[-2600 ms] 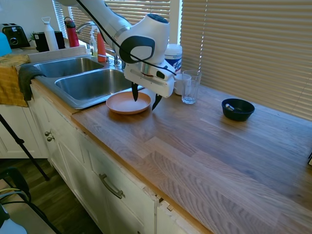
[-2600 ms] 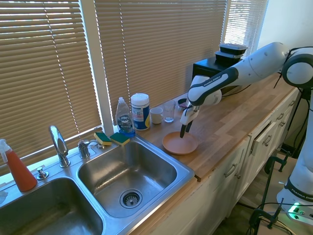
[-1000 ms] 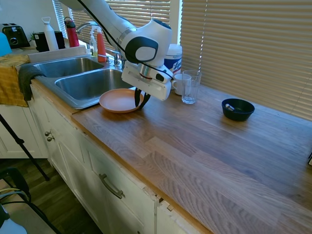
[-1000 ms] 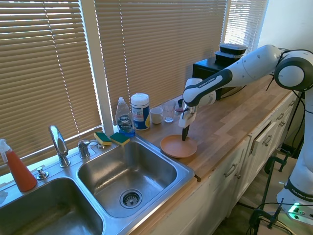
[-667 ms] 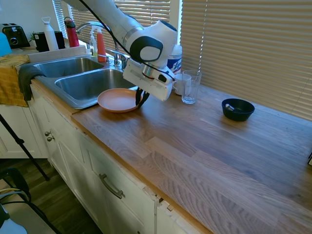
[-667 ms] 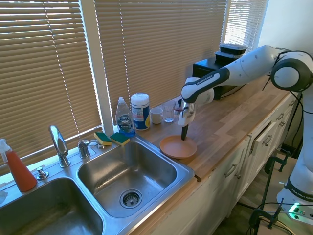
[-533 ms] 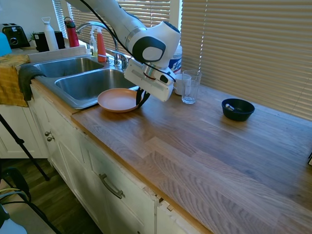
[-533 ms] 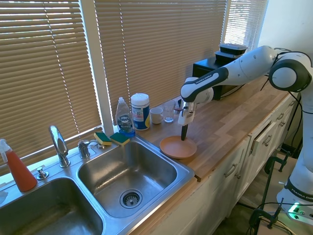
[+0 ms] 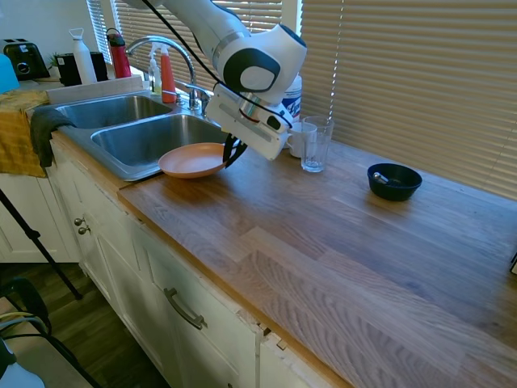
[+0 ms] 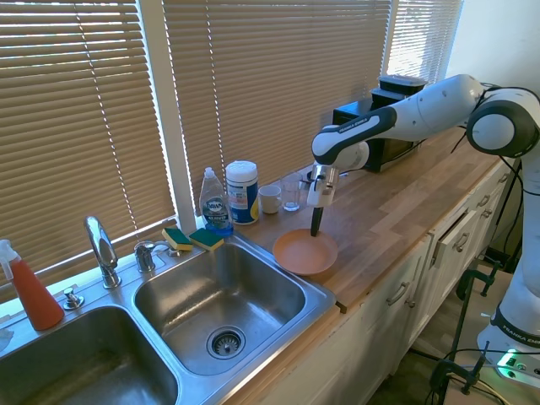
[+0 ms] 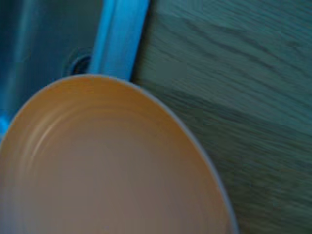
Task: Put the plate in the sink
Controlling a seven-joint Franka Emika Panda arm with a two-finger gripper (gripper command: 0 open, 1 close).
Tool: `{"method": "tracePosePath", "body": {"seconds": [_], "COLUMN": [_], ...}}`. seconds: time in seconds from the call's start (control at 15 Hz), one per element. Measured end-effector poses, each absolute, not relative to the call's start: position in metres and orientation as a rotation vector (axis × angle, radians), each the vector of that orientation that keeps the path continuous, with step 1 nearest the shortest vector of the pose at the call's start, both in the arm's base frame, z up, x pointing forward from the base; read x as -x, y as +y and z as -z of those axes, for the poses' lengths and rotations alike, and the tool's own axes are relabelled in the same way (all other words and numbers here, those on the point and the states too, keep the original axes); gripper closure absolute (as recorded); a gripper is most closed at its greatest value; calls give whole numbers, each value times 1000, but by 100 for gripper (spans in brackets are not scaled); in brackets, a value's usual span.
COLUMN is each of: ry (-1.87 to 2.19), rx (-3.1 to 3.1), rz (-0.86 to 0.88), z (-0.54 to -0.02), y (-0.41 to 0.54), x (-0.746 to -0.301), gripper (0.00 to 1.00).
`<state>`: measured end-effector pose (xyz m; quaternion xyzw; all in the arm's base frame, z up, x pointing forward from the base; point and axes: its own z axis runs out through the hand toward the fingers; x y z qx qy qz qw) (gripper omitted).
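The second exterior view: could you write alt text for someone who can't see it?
A white robot arm's end effector holds a salmon-orange plate by its rim, lifted at the edge of a steel double sink. Dish soap and sponges sit behind the sink.

"Dawn" can be read on the dish soap bottle (image 10: 216, 209); the label on the white canister (image 10: 242, 192) is too small.

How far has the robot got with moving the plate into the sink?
Done: the gripper is shut on the rim of the plate, which looks lifted off the countertop. In hand: carrying it at the edge of the sink. Left: lowering it into a basin and letting go.
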<state>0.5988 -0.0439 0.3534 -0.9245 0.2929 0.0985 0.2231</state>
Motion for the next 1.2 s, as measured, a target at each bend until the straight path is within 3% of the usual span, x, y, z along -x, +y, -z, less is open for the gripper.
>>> {"method": "tracePosePath", "body": {"seconds": [0.53,0.8,1.2], "ry": [813,755,736], "rx": [2543,2595,2737], "rz": [-299,-277,-229], "z": [-405,-414,-372], "y": [64,133,240], "x": [-594,-620,-668], "gripper": [100,100,100]}}
